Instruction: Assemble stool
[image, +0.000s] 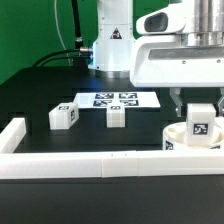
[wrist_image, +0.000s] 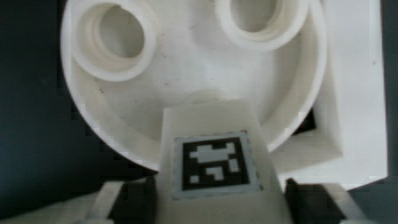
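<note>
I've got a black table (image: 35, 95) w/ the marker board (image: 112, 100) flat mid-table. One leg (image: 64, 116) and a 2nd leg (image: 116, 116) lie just in front of it, apart. Seat disc (image: 171, 141) sits at the exterior view's right, next to the white rail (image: 90, 165) along the near edge.

The seat disc (wrist_image: 125, 110) and legs (image: 63, 117) look like smooth matt white plastic; the table (image: 40, 95) is dull black.

Your arm base (image: 111, 40) stands at top centre of the exterior frame. The gripper (image: 198, 108) hangs at the right edge, pointing down, jaws clamped on a stool leg (image: 200, 125).
</note>
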